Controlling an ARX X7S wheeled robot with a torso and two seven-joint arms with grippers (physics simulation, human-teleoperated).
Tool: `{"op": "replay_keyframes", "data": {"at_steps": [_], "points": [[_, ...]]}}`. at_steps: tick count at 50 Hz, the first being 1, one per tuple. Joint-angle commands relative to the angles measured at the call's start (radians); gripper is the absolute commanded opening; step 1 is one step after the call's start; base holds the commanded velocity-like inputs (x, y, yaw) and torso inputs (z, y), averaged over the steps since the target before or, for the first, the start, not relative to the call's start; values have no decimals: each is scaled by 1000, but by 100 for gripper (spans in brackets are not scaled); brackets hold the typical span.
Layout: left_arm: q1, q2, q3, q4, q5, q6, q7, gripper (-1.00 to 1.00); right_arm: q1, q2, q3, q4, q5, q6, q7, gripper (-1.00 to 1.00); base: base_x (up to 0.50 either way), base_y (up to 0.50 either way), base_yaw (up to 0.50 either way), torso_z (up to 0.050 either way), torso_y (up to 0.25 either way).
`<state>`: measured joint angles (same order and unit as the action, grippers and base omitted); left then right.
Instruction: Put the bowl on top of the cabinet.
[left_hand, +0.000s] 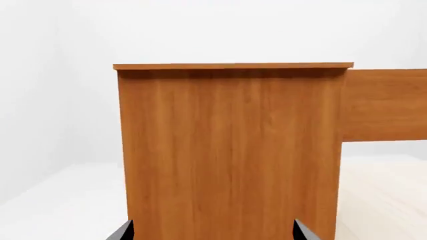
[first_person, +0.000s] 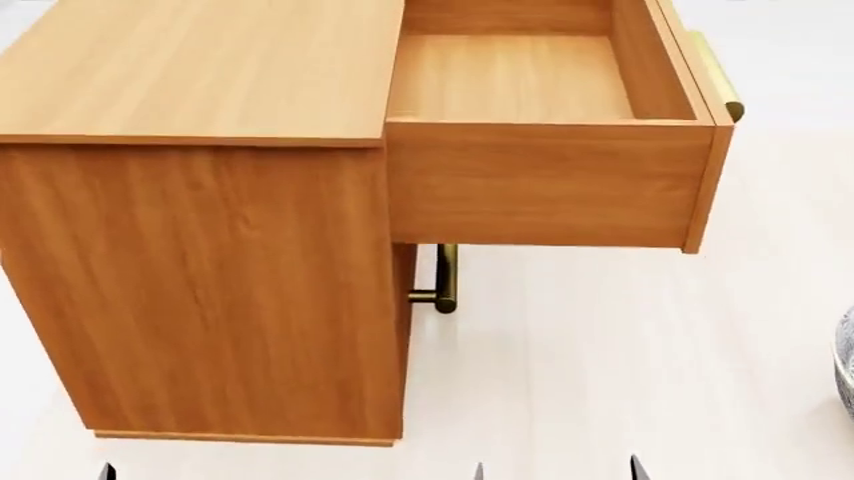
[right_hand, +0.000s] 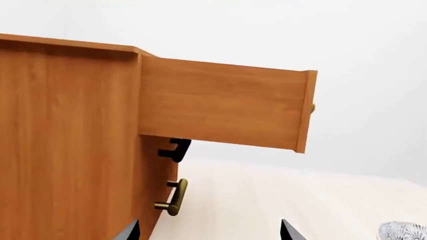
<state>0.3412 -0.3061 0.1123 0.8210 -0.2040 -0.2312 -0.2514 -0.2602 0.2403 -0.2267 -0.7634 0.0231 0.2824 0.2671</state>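
The orange-brown wood-grain cabinet (first_person: 200, 260) stands at the head view's left, its flat top (first_person: 200, 60) bare. In the left wrist view its side panel (left_hand: 227, 150) fills the frame in front of my left gripper (left_hand: 213, 234), which is open and holds nothing. Only a sliver of the patterned bowl (first_person: 846, 365) shows at the head view's right edge, resting on the pale floor. The right wrist view catches the bowl (right_hand: 403, 231) in its corner, well off to the side of my open, empty right gripper (right_hand: 210, 231), which faces the cabinet's front corner (right_hand: 67, 125).
The top drawer (first_person: 547, 180) is pulled out to the right and empty, overhanging the floor; it also shows as a drawer side (right_hand: 220, 105). A brass bar handle (first_person: 447, 280) sticks out below it, and another handle (right_hand: 175, 197) is near my right fingertip. Pale floor (first_person: 614, 360) lies between cabinet and bowl.
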Motion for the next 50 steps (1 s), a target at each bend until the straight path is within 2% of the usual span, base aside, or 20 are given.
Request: {"op": "replay_keyframes", "data": {"at_steps": [1,20,37,40,43,46,47,48,50], "points": [[-3,-8,0,0,-8,-1,-8,100,3,8,-7,0,2,2,7,100,500,0,0,0,0],[-1,-20,-5,6,-27,1,-19,100,1,13,-13,2,-8,-14,29,100,491,0,0,0,1],[-8,-31,2,-6,-32,7,-23,100,4,30,-36,9,-15,-13,32,100,0,0,0,0,0],[-13,-35,-2,-2,-41,-3,-24,100,4,41,-23,-7,-27,27,42,100,0,0,0,0,0],[-21,-41,-10,-7,-54,-9,-22,100,-43,95,12,-97,-50,87,38,100,0,0,0,0,0],[-28,-41,-2,-19,-50,-10,-21,100,-199,171,221,-279,16,142,37,100,0,0,0,0,0],[-26,-42,1,-15,-46,-12,-23,100,-241,198,273,-283,50,115,52,100,0,0,0,0,0],[-23,-43,5,-11,-40,-10,-24,100,-346,301,363,-284,144,38,141,100,0,0,0,0,0],[-20,-43,6,-9,-38,-8,-26,100,-524,545,451,-284,296,-85,394,100,0,0,0,0,0]]}}
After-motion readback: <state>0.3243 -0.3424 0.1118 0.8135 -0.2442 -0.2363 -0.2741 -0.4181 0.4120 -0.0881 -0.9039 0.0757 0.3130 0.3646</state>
